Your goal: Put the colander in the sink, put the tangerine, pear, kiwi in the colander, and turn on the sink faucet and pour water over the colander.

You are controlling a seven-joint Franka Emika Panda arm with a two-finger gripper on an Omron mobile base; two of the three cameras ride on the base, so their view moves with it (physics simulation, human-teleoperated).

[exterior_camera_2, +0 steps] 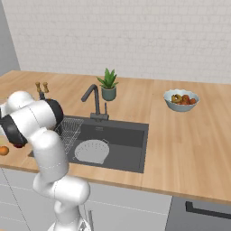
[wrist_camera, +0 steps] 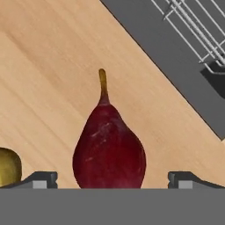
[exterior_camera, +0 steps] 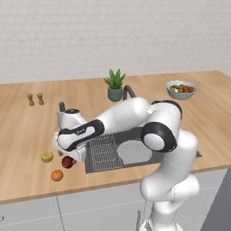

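the colander (exterior_camera: 134,152) already sits in the sink (exterior_camera: 149,133), beside the wire rack (exterior_camera: 102,153), with no fruit in it and no water running from the sink faucet (exterior_camera_2: 93,100). so the step in hand looks like the fruit loading, and the first fruit aimed at is the pear (wrist_camera: 109,148), the dark red one lying on the desk (exterior_camera: 27,131) just off the sink's left edge.

in the hand view the pear lies between the two fingertips of the pincer (wrist_camera: 112,180), stem pointing to 12 o'clock, with clear wood showing either side of it. the pincer is spread wide and has hold of nothing. the sink edge and rack run across the 1 to 3 o'clock corner of that view, and a yellow-green fruit, probably the kiwi (wrist_camera: 9,167), peeps in at 8 o'clock, just beside the left fingertip.

in the left base view the tangerine (exterior_camera: 57,175) sits at about 7 o'clock from the pear, and the kiwi at about 9 o'clock, all three near each other on the desk.

the next move, as i judge it, calls for lowering straight over the pear's fat belly, keeping off the kiwi, then closing gently; the tapered, rounded body may roll or squirt out if pinched too near the neck.
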